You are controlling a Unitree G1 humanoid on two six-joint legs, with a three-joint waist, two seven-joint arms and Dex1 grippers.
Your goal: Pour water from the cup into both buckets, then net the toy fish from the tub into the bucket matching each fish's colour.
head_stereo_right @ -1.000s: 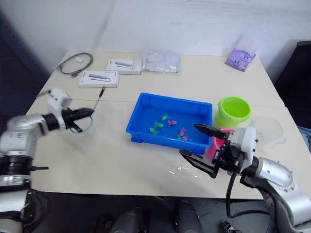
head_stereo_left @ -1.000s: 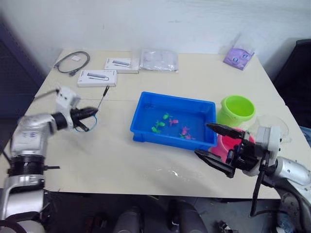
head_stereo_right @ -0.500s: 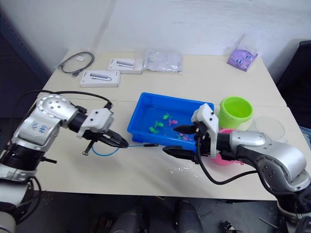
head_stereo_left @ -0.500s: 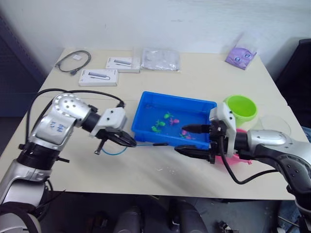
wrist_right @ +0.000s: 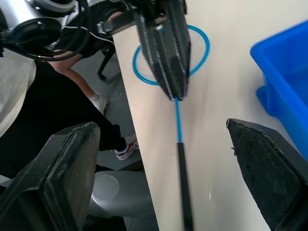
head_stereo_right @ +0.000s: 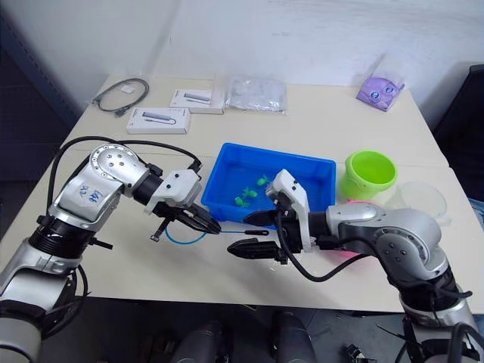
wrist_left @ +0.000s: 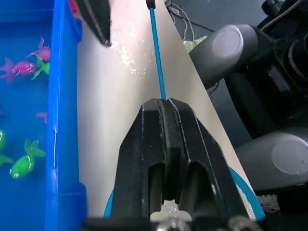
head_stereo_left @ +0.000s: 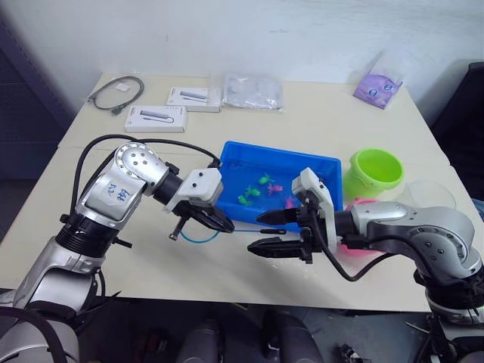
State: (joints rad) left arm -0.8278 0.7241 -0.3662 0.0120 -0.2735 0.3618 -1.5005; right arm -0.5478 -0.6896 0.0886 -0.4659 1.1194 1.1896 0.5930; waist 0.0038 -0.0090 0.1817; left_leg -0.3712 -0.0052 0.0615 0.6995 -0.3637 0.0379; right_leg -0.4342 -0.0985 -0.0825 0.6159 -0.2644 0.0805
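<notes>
Two end effectors on my screens. Left end effector (head_stereo_left: 225,224): fingers closed on the net (head_stereo_left: 198,235), hoop by its wrist, handle pointing toward the right arm, low over the table (head_stereo_left: 151,249). Right end effector (head_stereo_left: 257,232): fingers spread wide, handle tip between them, untouched. Tub (head_stereo_left: 236,162): just behind both, holding green and pink fish (head_stereo_left: 269,181). Green bucket (head_stereo_left: 374,172) and pink bucket (head_stereo_left: 357,243): right of tub.
</notes>
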